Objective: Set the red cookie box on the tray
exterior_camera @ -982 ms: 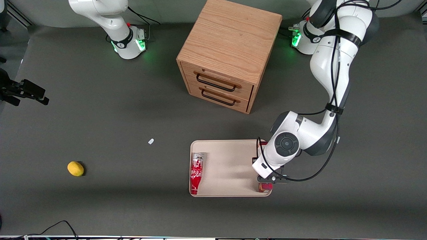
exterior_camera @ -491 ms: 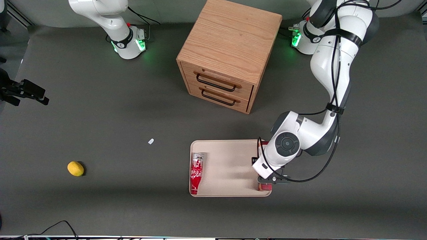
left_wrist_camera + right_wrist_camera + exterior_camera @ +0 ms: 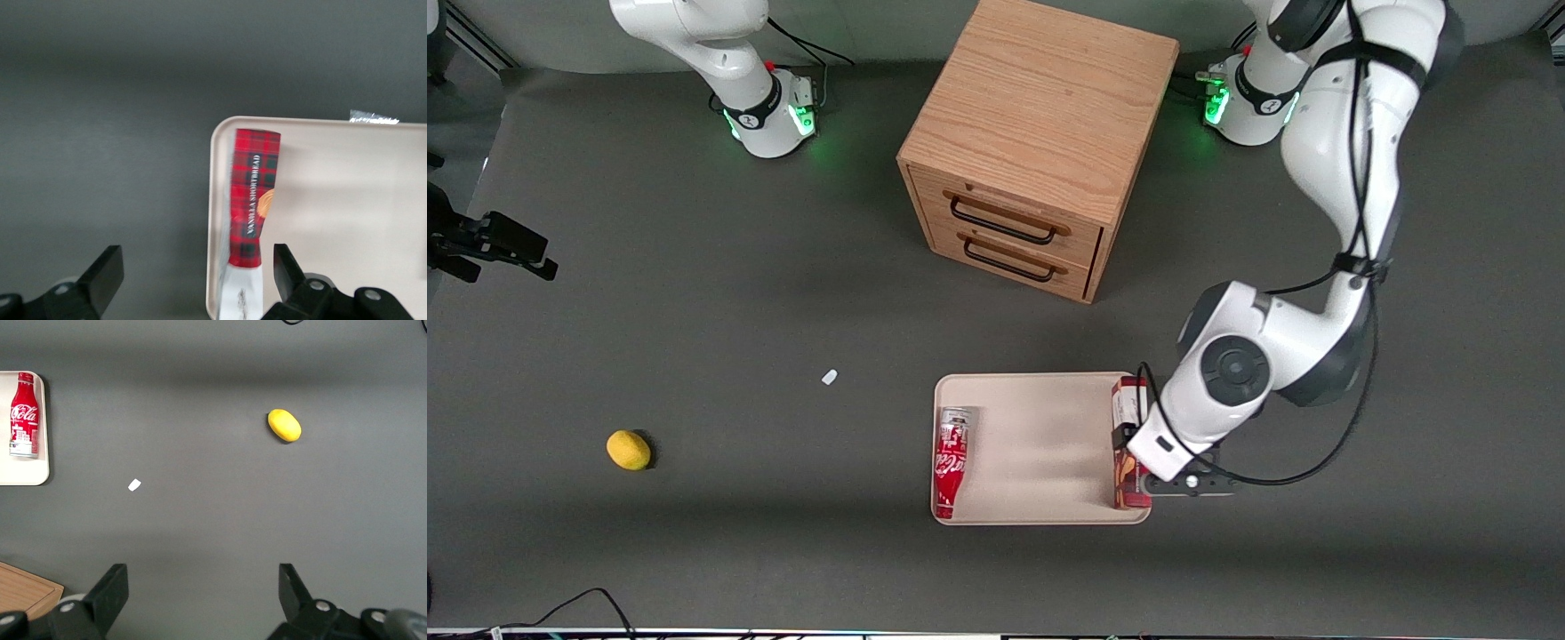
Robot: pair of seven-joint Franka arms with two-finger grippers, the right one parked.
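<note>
The red cookie box (image 3: pixel 1128 396), tartan red with a white end panel, lies flat in the beige tray (image 3: pixel 1032 444), along the rim toward the working arm's end. The left wrist view shows the red cookie box (image 3: pixel 253 200) lengthwise just inside the tray (image 3: pixel 347 200). My gripper (image 3: pixel 197 260) hangs above the box's white end and the tray rim. It is open, with its black fingers (image 3: pixel 107 267) wide apart, and nothing is held between them. In the front view the wrist covers the middle of the box.
A red Coca-Cola bottle can (image 3: pixel 951 460) lies in the tray along the rim toward the parked arm's end. A wooden two-drawer cabinet (image 3: pixel 1040 133) stands farther from the front camera. A yellow lemon (image 3: pixel 629 450) and a small white scrap (image 3: pixel 829 377) lie toward the parked arm's end.
The wrist has shifted off the box toward the working arm's end, uncovering more of it. The box stays on the tray.
</note>
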